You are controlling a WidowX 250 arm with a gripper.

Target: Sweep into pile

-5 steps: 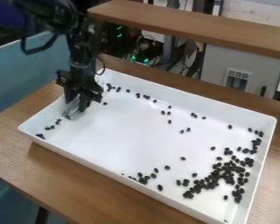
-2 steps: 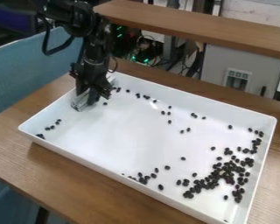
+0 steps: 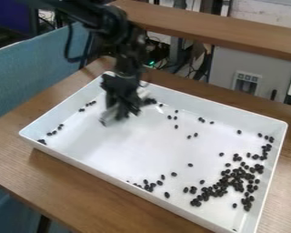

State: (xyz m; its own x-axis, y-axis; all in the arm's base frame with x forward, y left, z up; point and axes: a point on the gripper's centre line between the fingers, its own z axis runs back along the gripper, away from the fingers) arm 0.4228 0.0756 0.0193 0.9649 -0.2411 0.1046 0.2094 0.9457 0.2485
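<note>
My gripper [image 3: 122, 109] hangs low over the upper left part of the white tray [image 3: 199, 103], shut on a pale sweeping tool [image 3: 107, 117]. The blurred tool's ends show on both sides of the gripper, low in the tray. Small black beans lie scattered, with the densest heap [image 3: 233, 179] at the right side. Smaller clusters lie near the front wall [image 3: 149, 184] and beside the tool's far end [image 3: 150, 101]. A few beans [image 3: 55, 131] rest along the left wall.
The tray's raised walls surround the work area on a wooden table [image 3: 81, 186]. A wooden shelf [image 3: 203, 28] runs across behind it, and a blue panel [image 3: 32, 73] stands at the left.
My gripper has moved right along the tray's far side with the tool. Beans by the far wall are now bunched beside the tool, and a few near the left wall have come into view.
</note>
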